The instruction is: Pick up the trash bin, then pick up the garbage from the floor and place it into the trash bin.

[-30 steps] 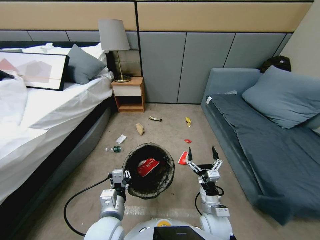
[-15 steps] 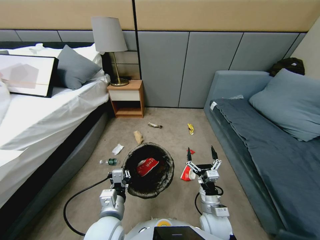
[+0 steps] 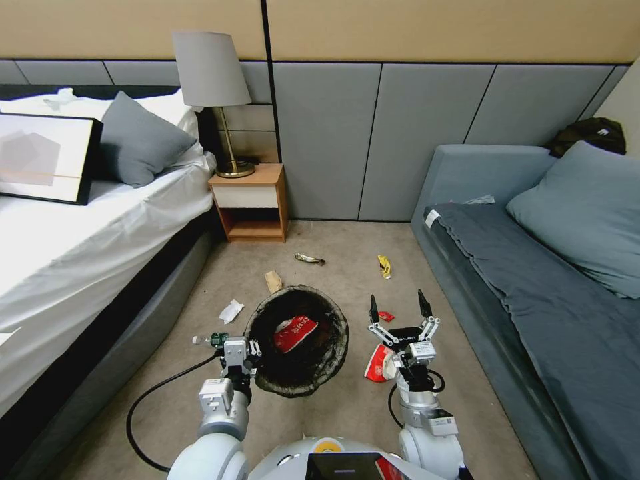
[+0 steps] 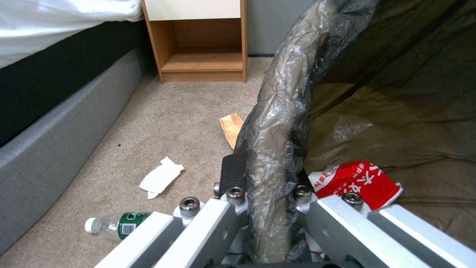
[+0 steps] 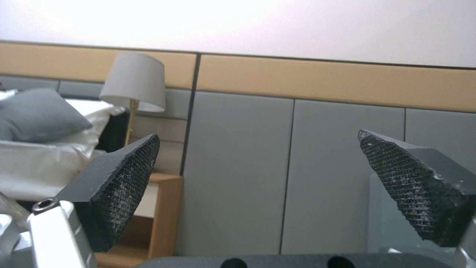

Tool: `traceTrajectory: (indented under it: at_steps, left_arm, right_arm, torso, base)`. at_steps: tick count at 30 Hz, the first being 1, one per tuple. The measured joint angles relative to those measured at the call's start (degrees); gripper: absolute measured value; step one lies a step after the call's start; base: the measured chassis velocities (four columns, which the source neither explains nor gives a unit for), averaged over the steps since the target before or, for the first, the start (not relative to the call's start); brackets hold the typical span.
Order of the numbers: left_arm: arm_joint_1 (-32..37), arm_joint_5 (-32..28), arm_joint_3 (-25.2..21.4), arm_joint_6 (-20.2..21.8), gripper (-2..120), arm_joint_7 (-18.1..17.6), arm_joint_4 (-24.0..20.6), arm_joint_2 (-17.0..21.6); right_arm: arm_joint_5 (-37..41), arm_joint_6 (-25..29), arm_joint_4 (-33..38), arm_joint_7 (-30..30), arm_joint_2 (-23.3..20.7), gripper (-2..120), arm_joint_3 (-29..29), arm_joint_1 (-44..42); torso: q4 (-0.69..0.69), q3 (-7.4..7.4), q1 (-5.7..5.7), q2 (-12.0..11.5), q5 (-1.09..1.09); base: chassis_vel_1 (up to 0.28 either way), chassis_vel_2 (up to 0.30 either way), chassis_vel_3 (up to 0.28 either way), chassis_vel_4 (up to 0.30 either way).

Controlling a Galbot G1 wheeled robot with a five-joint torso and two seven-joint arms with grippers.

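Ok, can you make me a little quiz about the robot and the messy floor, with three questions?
1. True or false: the left gripper is clamped on the rim of the trash bin.
2. What already lies inside the bin? A) a banana peel B) a red-and-white wrapper C) a green-labelled bottle
3. Fill in: the right gripper points upward with its fingers ____.

Key
1. True; in the left wrist view its fingers pinch the bag-covered rim.
2. B, the red-and-white wrapper. The bottle lies on the floor, between the bin and the bed.
3. Open, holding nothing.
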Motion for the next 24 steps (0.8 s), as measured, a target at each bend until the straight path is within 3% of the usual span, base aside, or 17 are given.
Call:
traceTrajectory:
  at_steps: [6,10,11,14,22,24]
  left_arm:
    - [-0.02,0.09,0.02,0.00,0,0.01,0.00,-0.05]
    - [0.01,0.29,0.14,0.00,0,0.09,0.00,-0.07]
    - [0.01,0.29,0.14,0.00,0,0.09,0.00,-0.07]
    - [-0.04,0.34,0.09,0.00,0,0.13,0.00,-0.07]
    - [-0.21,0.56,0.53,-0.03,0,0.18,0.42,-0.17]
    - [-0.21,0.60,0.53,-0.03,0,0.22,0.42,-0.17]
  right_arm:
    - [0.66,-9.37,1.45,5.06,-1.97,100,-0.98,0.16]
    - [6.72,-25.96,3.97,10.52,-4.81,100,-2.30,0.71]
    - [6.72,-25.96,3.97,10.52,-4.81,100,-2.30,0.71]
    - [12.39,-37.50,4.67,13.41,-7.09,100,-2.68,2.49]
    - [19.64,-49.75,1.39,14.97,-10.75,100,-2.89,6.12]
    - [20.32,-50.63,0.83,14.97,-10.92,100,-2.99,6.35]
  torso:
    - [0.00,0.00,0.00,0.00,0.00]
    - [0.00,0.00,0.00,0.00,0.00]
    - [0.00,0.00,0.00,0.00,0.00]
    - [0.00,0.00,0.00,0.00,0.00]
    - [0.00,0.00,0.00,0.00,0.00]
    - [0.00,0.00,0.00,0.00,0.01]
  base:
    - [0.000,0.000,0.000,0.000]
    - [0.000,0.000,0.000,0.000]
    - [0.000,0.000,0.000,0.000]
    - [0.000,0.000,0.000,0.000]
    - [0.000,0.000,0.000,0.000]
    - [0.000,0.000,0.000,0.000]
